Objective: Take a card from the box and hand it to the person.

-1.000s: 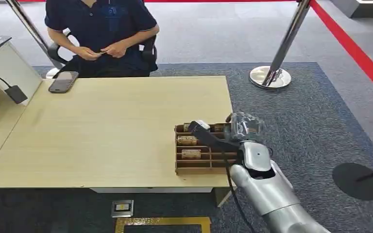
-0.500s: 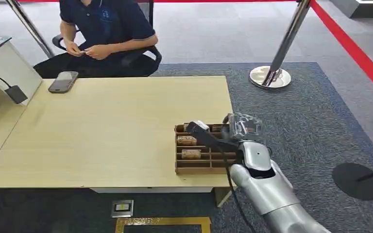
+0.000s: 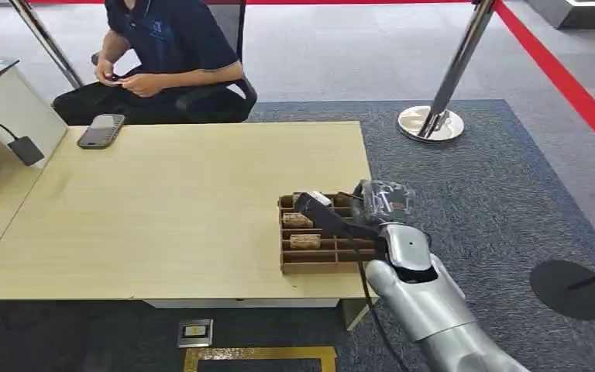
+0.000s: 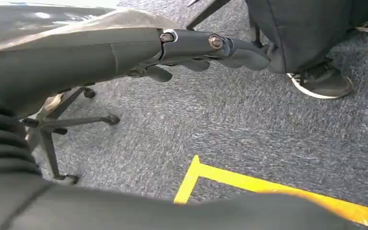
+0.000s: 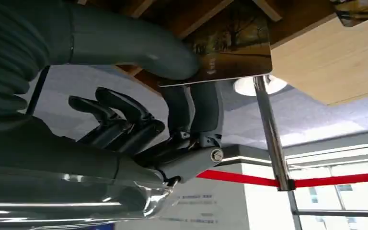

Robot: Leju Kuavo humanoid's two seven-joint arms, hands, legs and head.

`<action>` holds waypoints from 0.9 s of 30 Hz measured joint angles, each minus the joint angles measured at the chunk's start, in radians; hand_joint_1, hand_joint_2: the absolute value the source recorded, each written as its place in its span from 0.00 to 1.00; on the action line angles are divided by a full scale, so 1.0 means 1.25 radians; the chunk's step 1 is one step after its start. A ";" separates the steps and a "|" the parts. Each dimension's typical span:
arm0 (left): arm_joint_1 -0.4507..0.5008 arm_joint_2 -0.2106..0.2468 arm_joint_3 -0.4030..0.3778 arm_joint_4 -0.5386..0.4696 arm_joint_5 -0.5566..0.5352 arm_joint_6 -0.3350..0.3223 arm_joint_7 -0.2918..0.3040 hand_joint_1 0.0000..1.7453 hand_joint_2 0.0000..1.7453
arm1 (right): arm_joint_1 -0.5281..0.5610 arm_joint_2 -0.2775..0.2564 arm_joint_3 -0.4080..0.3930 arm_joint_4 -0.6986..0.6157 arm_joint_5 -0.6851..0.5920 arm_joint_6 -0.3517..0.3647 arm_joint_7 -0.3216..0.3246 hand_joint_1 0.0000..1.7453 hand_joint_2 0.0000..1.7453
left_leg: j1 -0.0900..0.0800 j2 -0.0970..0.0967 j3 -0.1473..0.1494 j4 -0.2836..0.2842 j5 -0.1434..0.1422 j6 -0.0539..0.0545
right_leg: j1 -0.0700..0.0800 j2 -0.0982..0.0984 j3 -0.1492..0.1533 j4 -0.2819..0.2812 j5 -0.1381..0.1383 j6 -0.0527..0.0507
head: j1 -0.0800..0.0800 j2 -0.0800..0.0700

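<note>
The right hand (image 3: pixel 333 217) hovered over the far part of the cardboard box (image 3: pixel 310 260), which sat on the desk (image 3: pixel 170 209) at its near right corner. In the right wrist view, the thumb (image 5: pixel 139 48) and two dark fingers (image 5: pixel 191 112) pinched a card (image 5: pixel 235 52) with a brownish picture, the other fingers curled loosely apart. More cards (image 3: pixel 304 242) lay in the box's compartments. The left hand (image 4: pixel 211 48) hung low above the grey carpet (image 4: pixel 230 129), fingers nearly straight and holding nothing. At the far left, a person (image 3: pixel 163 54) sat in a chair beyond the desk, hands together. A phone (image 3: pixel 101 130) lay on the desk's far left.
</note>
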 joint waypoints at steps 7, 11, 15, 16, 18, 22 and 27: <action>0.000 0.000 0.000 0.000 -0.001 0.000 0.000 0.00 0.00 | 0.000 0.000 0.000 -0.001 -0.014 -0.003 -0.011 1.00 1.00 | 0.000 0.000 0.000 0.000 0.000 0.000 | 0.000 0.000 0.000 0.000 0.000 0.000 | 0.000 0.000; 0.000 0.000 0.000 0.000 -0.001 0.000 0.000 0.00 0.00 | 0.001 -0.001 -0.001 -0.013 -0.037 0.005 -0.030 1.00 1.00 | 0.000 0.000 0.000 0.000 0.000 0.000 | 0.000 0.000 0.000 0.000 0.000 0.000 | 0.000 0.000; 0.000 0.000 0.000 0.000 -0.001 0.000 0.000 0.00 0.00 | 0.001 -0.004 -0.001 -0.040 -0.067 0.023 -0.057 0.99 1.00 | 0.000 0.000 0.000 0.000 0.000 0.000 | 0.000 0.000 0.000 0.000 0.000 0.000 | 0.000 0.000; 0.000 0.000 0.000 0.000 0.000 0.000 -0.001 0.00 0.00 | 0.002 -0.005 -0.001 -0.048 -0.073 0.027 -0.061 0.97 1.00 | 0.000 0.000 0.000 0.000 0.000 0.000 | 0.000 0.000 0.000 0.000 0.000 0.000 | 0.000 0.000; 0.000 0.001 0.001 0.000 0.002 0.001 -0.004 0.00 0.00 | 0.004 -0.009 -0.001 -0.071 -0.085 0.038 -0.069 0.96 1.00 | 0.000 0.000 0.000 0.000 0.000 0.000 | 0.000 0.000 0.000 0.000 0.000 0.000 | 0.000 0.000; 0.000 0.001 0.001 0.000 0.004 0.001 -0.012 0.00 0.00 | 0.005 -0.017 0.002 -0.121 -0.112 0.056 -0.081 0.95 1.00 | 0.000 0.000 0.000 0.000 0.000 0.000 | 0.000 0.000 0.000 0.000 0.000 0.000 | 0.000 0.000; 0.000 0.002 0.001 0.000 0.011 0.002 -0.014 0.00 0.00 | 0.003 -0.030 0.016 -0.180 -0.145 0.068 -0.094 0.92 1.00 | 0.000 0.000 0.000 0.000 0.000 0.000 | 0.000 0.000 0.000 0.000 0.000 0.000 | 0.000 0.000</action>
